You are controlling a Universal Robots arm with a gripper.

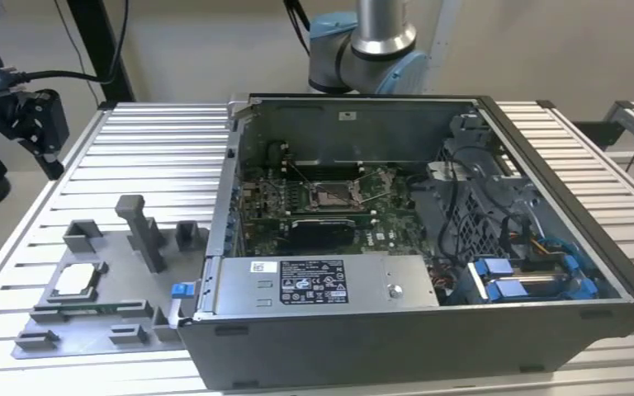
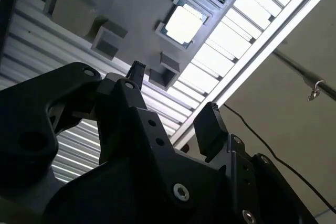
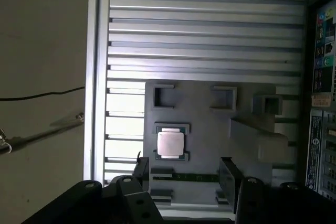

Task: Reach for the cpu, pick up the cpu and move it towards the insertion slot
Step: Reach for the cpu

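First wrist view: spread gripper [image 3: 184,165] facing cpu [image 3: 170,142]

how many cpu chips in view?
1: the small square silver-topped cpu sits in its nest on the grey fixture plate. The silvery metal-framed insertion slot inside the dark computer case looks empty.

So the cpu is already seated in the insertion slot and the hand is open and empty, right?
Not quite. The first wrist view shows the cpu in its nest on the grey fixture tray; in the exterior view that tray lies outside the case, apart from the insertion slot. The hand is indeed open and empty.
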